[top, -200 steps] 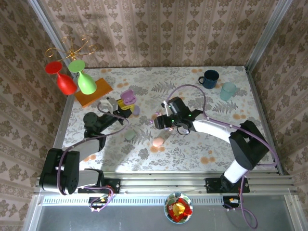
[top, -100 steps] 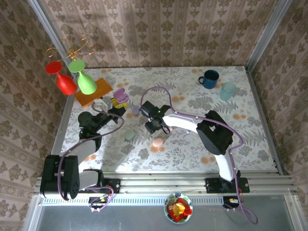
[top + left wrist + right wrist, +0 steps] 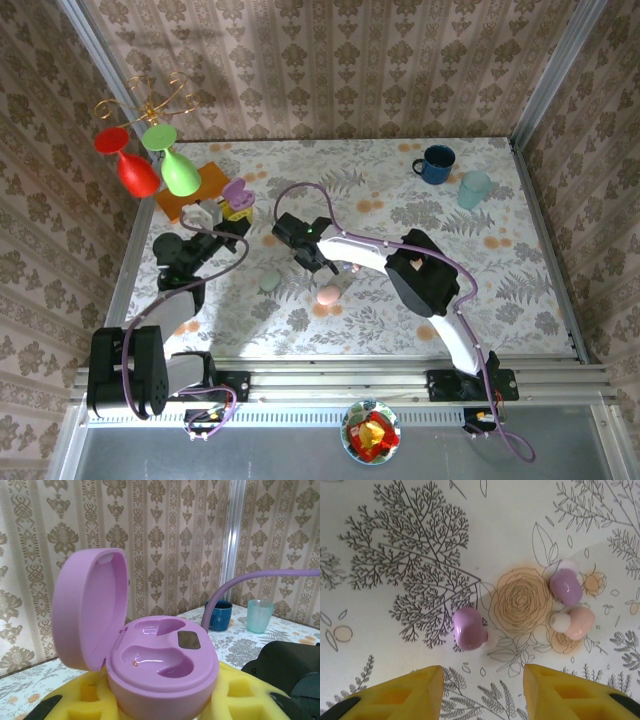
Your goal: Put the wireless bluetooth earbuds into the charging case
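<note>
One pale, floral-printed surface (image 3: 520, 230) carries everything. Toward its ten o'clock, the left gripper (image 3: 165, 705) is clamped on a lilac plastic pebble-shaped charging case (image 3: 160, 660), lid raised. The right gripper (image 3: 482, 675) hovers, jaws apart. At its twelve o'clock lies a tiny glossy lilac earbud (image 3: 469, 628); at two o'clock, a second lilac earbud (image 3: 566, 586) and a pinkish earbud (image 3: 580, 621) sit just beside each other.

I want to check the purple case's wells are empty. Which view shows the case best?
Left wrist: the open case is close up, lid raised, both wells empty. The top external view gives just a small purple shape, its wells too small to judge.
</note>
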`<state>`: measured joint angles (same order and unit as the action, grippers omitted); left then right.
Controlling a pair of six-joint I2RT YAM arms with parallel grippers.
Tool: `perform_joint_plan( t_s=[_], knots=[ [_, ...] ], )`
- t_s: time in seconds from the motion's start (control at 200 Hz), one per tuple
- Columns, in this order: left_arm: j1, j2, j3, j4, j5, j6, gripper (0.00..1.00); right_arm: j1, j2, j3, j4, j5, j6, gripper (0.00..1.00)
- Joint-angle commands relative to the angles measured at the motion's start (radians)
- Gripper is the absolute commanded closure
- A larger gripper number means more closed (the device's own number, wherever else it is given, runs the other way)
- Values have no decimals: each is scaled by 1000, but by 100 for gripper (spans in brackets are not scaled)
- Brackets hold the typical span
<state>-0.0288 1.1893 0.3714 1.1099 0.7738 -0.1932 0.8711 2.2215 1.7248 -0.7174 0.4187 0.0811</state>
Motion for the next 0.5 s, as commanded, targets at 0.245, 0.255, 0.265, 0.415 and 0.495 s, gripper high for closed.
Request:
perform_joint_plan(
  t_s=[0.245,0.255,0.265,0.415,0.495],
  knots=[
    [29,-32,42,7,16,-15,76,20,94,137,-58,54,-34,58],
    [29,-32,41,7,15,-15,76,20,96,140,-59,55,-35,58],
    [29,-34,41,6,16,-15,76,20,97,142,-60,56,-34,58],
    [32,-49,40,-15,17,-5,76,19,123,169,-77,81,-52,61],
    [32,-57,39,-26,16,1,76,20,133,176,-85,85,-60,62]
  ],
)
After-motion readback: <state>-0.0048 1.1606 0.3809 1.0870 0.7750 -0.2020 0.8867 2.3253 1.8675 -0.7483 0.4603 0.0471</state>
